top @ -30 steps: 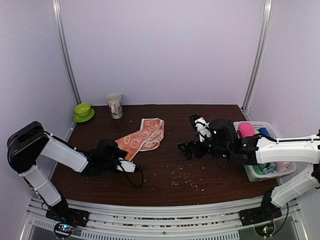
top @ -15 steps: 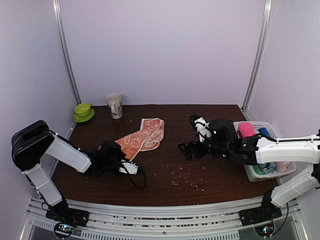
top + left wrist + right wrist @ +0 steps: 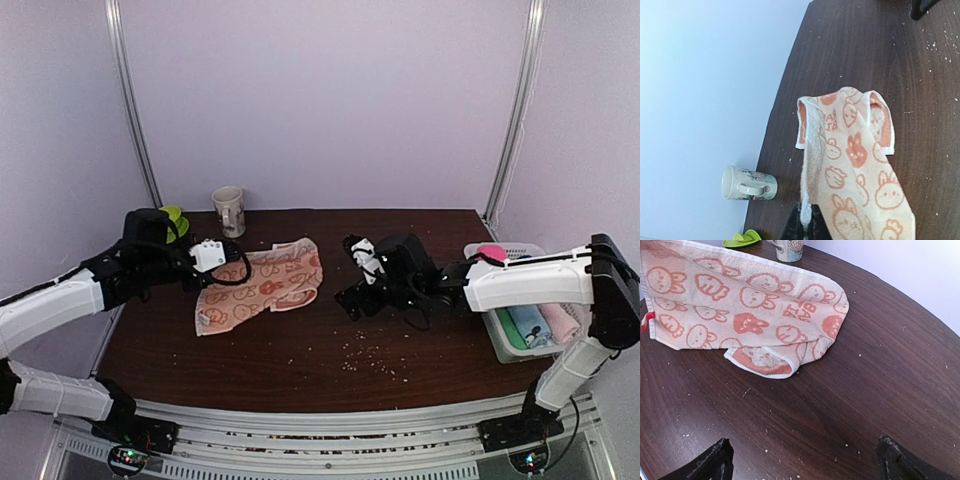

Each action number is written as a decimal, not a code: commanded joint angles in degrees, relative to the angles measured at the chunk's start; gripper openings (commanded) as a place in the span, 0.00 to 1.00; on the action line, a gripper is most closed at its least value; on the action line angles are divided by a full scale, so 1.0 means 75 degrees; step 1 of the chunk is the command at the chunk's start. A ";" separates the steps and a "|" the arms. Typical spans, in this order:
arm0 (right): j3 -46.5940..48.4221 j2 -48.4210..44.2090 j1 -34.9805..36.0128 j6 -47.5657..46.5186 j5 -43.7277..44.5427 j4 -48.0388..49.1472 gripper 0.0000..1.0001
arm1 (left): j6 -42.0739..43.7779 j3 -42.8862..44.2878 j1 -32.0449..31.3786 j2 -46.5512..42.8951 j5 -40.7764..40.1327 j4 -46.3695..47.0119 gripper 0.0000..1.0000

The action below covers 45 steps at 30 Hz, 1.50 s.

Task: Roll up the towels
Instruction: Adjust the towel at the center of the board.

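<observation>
The orange-peach towel (image 3: 270, 285) with orange bunny prints lies partly spread on the dark table, its far end folded under itself (image 3: 765, 362). My left gripper (image 3: 218, 275) is shut on the towel's near-left edge and holds that edge off the table; the cloth (image 3: 855, 165) hangs away from the jaws (image 3: 807, 222). To the right of the towel my right gripper (image 3: 355, 280) hovers low over bare wood, open and empty (image 3: 807, 465). A hot pink towel (image 3: 492, 253) sits at the far left corner of the basket, partly behind the right arm.
A white basket (image 3: 540, 355) at the right edge holds pale rolls. A mug (image 3: 229, 210) and a green cup on a saucer (image 3: 176, 214) stand at the back left, close to my left arm. Crumbs (image 3: 370, 360) dot the table's front middle.
My left gripper shut on the towel's edge, then rose and swung back-left, pulling the towel open. My right gripper slid left toward the towel, still open.
</observation>
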 commanded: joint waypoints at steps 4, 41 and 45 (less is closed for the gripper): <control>0.2128 0.1630 -0.0362 -0.0504 -0.0814 -0.0808 1.00 | -0.0233 0.0039 0.0568 -0.0592 0.1541 -0.3222 0.00; 0.8775 0.8105 -0.1092 0.3087 -0.3417 -0.0688 0.86 | -0.0146 -0.1469 0.0454 -0.0504 0.2838 -0.3736 0.00; 0.8858 0.8197 -0.1074 0.3089 -0.3258 -0.0699 0.71 | -0.0248 -0.1465 0.0442 -0.0450 0.2742 -0.3580 0.00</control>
